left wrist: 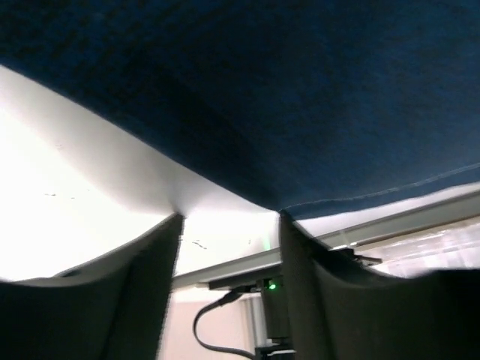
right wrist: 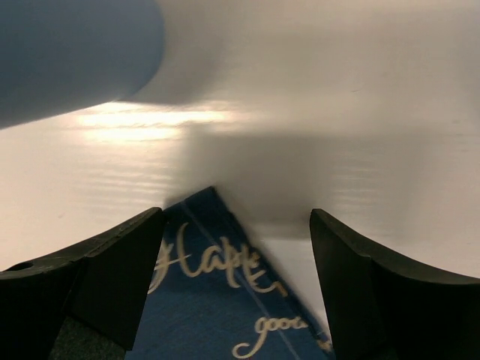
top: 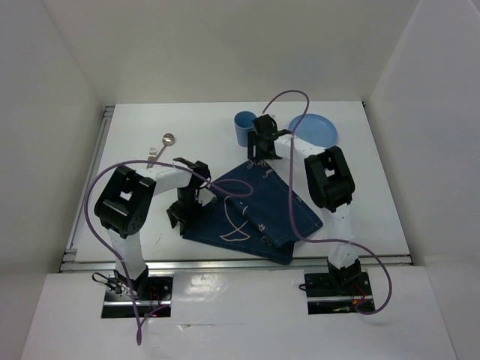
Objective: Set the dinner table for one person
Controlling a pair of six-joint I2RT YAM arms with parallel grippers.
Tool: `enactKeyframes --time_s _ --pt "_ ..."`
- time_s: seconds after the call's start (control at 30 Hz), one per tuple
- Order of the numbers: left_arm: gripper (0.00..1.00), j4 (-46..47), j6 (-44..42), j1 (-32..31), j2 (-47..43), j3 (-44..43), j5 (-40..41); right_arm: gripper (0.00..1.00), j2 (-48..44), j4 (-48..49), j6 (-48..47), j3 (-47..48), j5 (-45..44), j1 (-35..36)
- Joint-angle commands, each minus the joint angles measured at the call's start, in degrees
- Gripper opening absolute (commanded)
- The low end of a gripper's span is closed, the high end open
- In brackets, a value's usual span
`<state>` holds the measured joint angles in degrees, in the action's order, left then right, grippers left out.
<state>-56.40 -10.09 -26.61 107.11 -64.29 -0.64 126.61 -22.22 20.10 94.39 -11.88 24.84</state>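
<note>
1. The white table [top: 367,187] fills the middle of the top view, with white walls around it.
2. A spoon [top: 168,139] and a fork [top: 153,156] lie at its upper left.
3. The left gripper [top: 180,219] is at the left corner of the blue cloth [top: 259,217]. Its jaws are partly open at the cloth's edge, and only table shows between them.
4. A blue cup [top: 244,126] stands at the top middle.
5. The right gripper [top: 263,154] is just below the cup. Its jaws are wide apart, with the cloth's top corner between them, not pinched.
6. A blue plate [top: 319,129] lies at the upper right.
</note>
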Motion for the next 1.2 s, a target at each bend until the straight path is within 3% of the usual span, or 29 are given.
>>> enactKeyframes --time_s 0.0,0.1,0.23,0.27,0.37,0.4,0.43,0.5,0.53,0.6,0.63,0.8,1.0,1.1,1.17 --pt "0.50 6.04 -0.98 -0.11 3.46 -0.04 -2.60 0.85 0.14 -0.28 2.75 -3.59 2.74 4.24" --pt "0.35 6.04 -0.99 -0.11 2.41 -0.57 -4.72 0.80 -0.48 -1.67 5.02 -4.39 1.77 5.30" --pt "0.02 6.04 -0.99 -0.11 3.02 -1.10 -4.72 0.55 0.75 -3.01 8.55 -5.70 2.91 4.00" --pt "0.00 6.04 -0.99 -0.11 3.54 -1.10 -4.72 0.37 0.75 -3.01 9.16 -6.84 2.91 3.38" --pt "0.00 5.51 -0.99 -0.11 2.14 -1.10 -8.31 0.07 -1.79 -3.01 9.79 -8.69 2.39 3.37" --pt "0.00 4.99 -1.68 -0.11 0.75 -1.10 -8.84 0.00 -3.54 -3.01 9.79 -9.39 1.87 3.37" --pt "0.00 4.99 -1.69 -0.11 -0.05 -1.10 -8.85 0.00 -4.69 -3.70 10.31 -9.40 1.25 2.85" --pt "0.15 3.59 -2.48 -0.11 -1.55 -1.63 -9.37 0.00 -7.06 -5.29 11.44 -10.63 -1.21 2.32" --pt "0.41 3.58 -3.09 -0.11 -2.95 -1.63 -10.16 0.00 -9.86 -6.77 13.46 -11.59 -1.74 1.71" --pt "0.72 2.96 -3.71 -0.11 -4.18 -3.55 -11.30 0.00 -15.04 -7.31 16.01 -14.83 -1.74 -1.45" --pt "0.77 2.96 -3.71 -0.11 -4.19 -4.26 -11.92 0.00 -17.07 -6.62 16.03 -16.41 -0.96 -3.64" --pt "0.86 4.19 -4.23 -0.11 -1.83 -9.69 -13.77 0.00 -27.63 -3.18 10.06 -25.64 0.10 -5.59" --pt "0.82 0.77 -4.77 -0.11 2.75 -15.34 -20.44 0.00 -29.75 -6.69 7.41 -25.04 -1.30 -6.12" --pt "0.82 0.77 -5.56 -1.24 4.77 -15.34 -18.97 0.00 -30.89 -6.17 6.89 -25.04 -0.78 -6.73" --pt "0.77 -2.04 -3.20 -1.95 8.28 -15.34 -15.19 0.00 -30.89 -6.78 6.88 -25.04 -0.78 -6.73"
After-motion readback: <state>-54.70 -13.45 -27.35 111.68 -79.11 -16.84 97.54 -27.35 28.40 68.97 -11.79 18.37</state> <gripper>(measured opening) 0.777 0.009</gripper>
